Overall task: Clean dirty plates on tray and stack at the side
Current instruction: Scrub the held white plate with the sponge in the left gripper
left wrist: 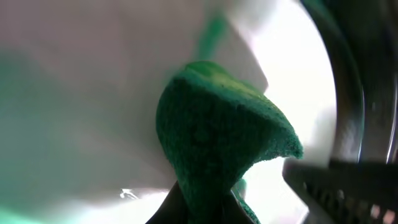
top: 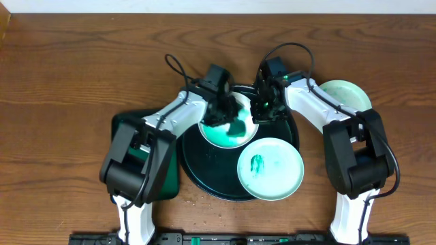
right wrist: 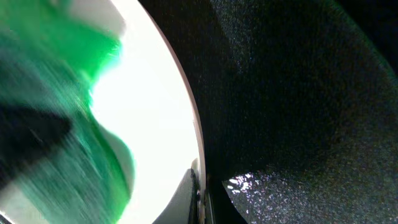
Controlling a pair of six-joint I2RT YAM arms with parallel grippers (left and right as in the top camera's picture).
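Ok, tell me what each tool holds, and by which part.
The left tool pinches the green sponge by its narrow lower end; the right tool clamps the plate by its rim.

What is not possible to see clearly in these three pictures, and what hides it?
1. Overhead: the far small round white plate on the large dark round tray is partly covered by the left arm and the right arm.
2. Overhead: the pale plate on the table is partly behind the right arm.
3. Right wrist: blur hides whether the right tool grips anything.
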